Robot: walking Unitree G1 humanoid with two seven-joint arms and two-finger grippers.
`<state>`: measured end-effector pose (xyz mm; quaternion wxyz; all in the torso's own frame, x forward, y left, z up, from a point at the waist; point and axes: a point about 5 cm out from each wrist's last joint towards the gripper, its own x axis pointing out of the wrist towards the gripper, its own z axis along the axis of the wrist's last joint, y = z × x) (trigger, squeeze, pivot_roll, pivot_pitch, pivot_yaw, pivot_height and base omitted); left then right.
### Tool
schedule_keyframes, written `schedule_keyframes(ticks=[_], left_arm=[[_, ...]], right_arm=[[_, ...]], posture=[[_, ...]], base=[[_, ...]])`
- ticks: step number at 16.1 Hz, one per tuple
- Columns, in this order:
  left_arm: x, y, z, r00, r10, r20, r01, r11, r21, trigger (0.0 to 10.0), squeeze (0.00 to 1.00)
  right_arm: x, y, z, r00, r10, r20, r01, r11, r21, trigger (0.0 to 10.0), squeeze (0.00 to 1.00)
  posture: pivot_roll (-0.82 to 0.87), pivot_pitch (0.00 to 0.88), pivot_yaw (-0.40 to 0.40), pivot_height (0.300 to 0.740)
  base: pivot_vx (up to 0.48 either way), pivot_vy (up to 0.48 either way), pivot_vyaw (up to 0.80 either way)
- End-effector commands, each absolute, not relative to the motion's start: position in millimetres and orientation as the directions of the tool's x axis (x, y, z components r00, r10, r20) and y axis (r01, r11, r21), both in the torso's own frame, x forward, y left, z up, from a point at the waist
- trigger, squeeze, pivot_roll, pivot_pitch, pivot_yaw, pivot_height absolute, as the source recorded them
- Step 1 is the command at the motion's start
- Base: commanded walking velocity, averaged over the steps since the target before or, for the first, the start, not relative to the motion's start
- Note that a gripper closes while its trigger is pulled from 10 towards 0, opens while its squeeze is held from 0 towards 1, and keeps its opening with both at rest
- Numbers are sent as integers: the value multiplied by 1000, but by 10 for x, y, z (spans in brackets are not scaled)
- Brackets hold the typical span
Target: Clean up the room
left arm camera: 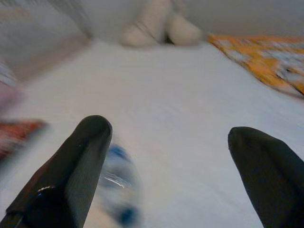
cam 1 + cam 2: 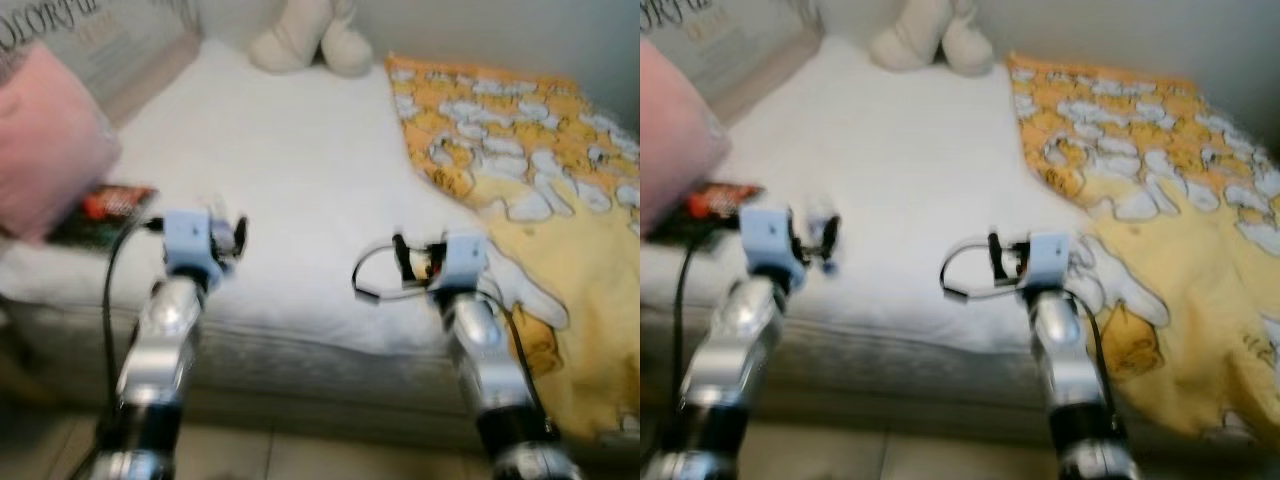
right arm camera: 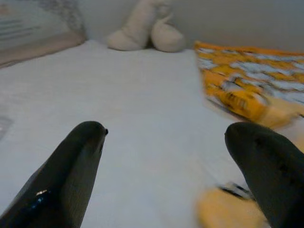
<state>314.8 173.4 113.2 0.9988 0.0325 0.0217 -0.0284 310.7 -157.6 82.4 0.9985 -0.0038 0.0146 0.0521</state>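
both arms reach forward over the near edge of a bed [image 2: 300,170] covered in a white sheet. the left gripper [image 1: 166,156] hangs well above the sheet with its jaws spread wide and nothing between them; a small blurred blue and white thing [image 1: 116,183], too smeared to name, lies on the sheet just beside its left finger. the right gripper [image 3: 161,161] is likewise wide apart and empty, near the edge of a yellow patterned blanket [image 2: 520,190] that covers the bed's right side and hangs over the front. on the left, a dark red and black packet [image 2: 105,212] lies on the sheet, partly under a pink cushion [image 2: 45,140]. further back, a printed grey pillow [image 2: 110,45] leans at the left. at the far end, a cream plush toy [image 2: 310,35] rests against the wall.
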Motion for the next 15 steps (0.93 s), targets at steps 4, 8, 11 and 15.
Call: schedule_keyframes(ticks=[4, 8, 11, 15], left_arm=[[3283, 1677, 1164, 992, -115, -46, 119, 988, 102, 10000, 0], [3346, 1602, 1154, 989, -142, -39, 145, 984, 106, 10000, 0], [3411, 1588, 1155, 992, -116, -42, 120, 988, 96, 10000, 0], [3468, 1494, 1148, 987, -148, -59, 154, 982, 108, 10000, 0]], right_arm=[[3065, -1663, 810, 998, 59, -29, -59, 998, -7, 10000, 0], [3055, -1649, 809, 998, 58, -29, -59, 998, -14, 10000, 0], [3096, -1628, 835, 999, 43, -14, -43, 999, 2, 10000, 0], [3071, -1613, 808, 1000, 19, -8, -19, 1000, 14, 10000, 8]], posture=[[-16, 0, -47, 740], [-36, 0, -41, 740], [-42, 0, -17, 740], [-55, 0, 13, 740]], base=[[0, 0, -756], [0, 0, -756], [0, 0, -756], [0, 476, -755]])
